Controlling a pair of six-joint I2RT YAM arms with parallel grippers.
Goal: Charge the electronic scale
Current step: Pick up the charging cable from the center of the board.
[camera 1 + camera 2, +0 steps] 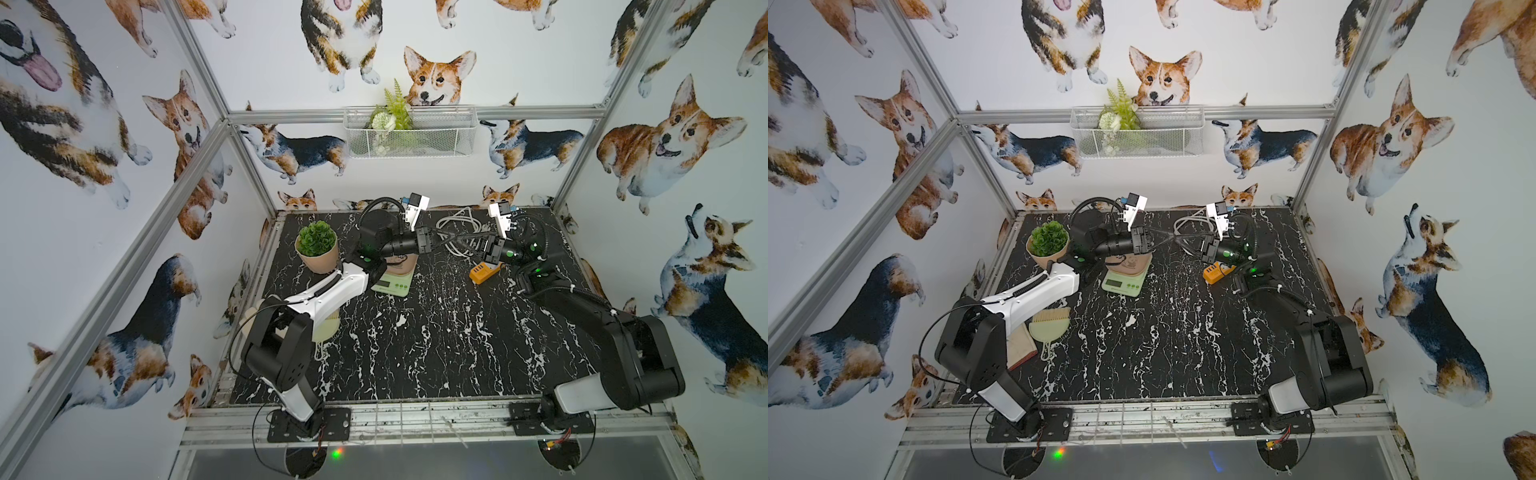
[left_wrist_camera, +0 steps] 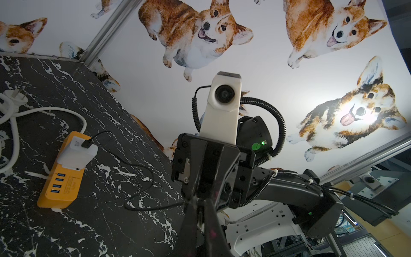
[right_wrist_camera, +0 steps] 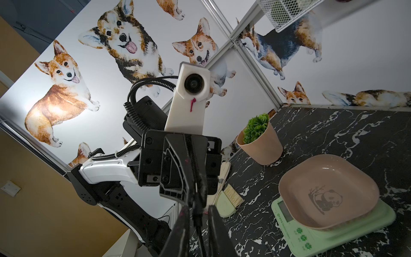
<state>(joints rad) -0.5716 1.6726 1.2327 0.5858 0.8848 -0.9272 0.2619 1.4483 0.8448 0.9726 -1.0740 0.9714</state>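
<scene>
The electronic scale (image 1: 392, 283) (image 1: 1123, 283) (image 3: 300, 235) is pale green with a pinkish tray (image 3: 327, 189) bearing a panda, and it stands left of the table's middle. Right of it, above the table, my two grippers meet tip to tip. My left gripper (image 1: 451, 240) (image 2: 201, 222) is shut on the end of a thin black cable (image 2: 138, 164). That cable runs from a white adapter (image 2: 77, 151) on the orange power strip (image 2: 64, 171) (image 1: 484, 272). My right gripper (image 1: 459, 242) (image 3: 199, 222) straddles the cable's plug, its jaws narrow with slim gaps still showing.
A potted plant (image 1: 318, 247) stands behind the scale on its left. A small brush and dustpan (image 1: 1050, 324) lie under my right arm. A coiled white cord (image 1: 457, 220) lies at the back behind the grippers. A wire basket (image 1: 409, 131) hangs on the back wall.
</scene>
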